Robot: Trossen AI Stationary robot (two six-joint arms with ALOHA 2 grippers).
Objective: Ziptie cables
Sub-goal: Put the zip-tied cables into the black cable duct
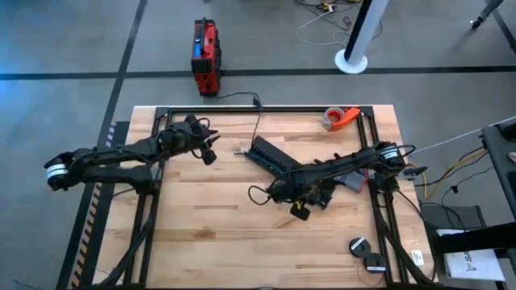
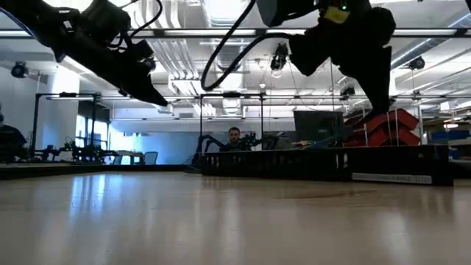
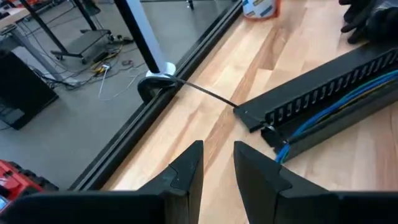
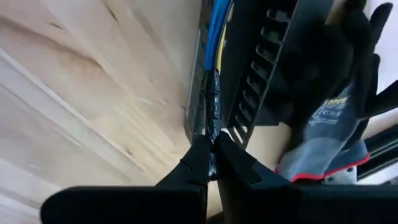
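Down at the right gripper [image 4: 211, 163], the fingers pinch the dark taped end of the cables [image 4: 214, 37], thin blue and dark wires running straight ahead along the black slotted plastic rail [image 4: 261, 74]. Well apart over bare wood, the left gripper [image 3: 217, 168] hangs narrowly parted, farther from them.

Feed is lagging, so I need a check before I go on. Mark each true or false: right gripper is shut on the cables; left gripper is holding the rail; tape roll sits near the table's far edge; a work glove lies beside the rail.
1. Right gripper is shut on the cables: true.
2. Left gripper is holding the slotted rail: false; it is open, above bare table, apart from the rail.
3. Tape roll sits near the far edge: true.
4. A glove lies beside the rail: true.
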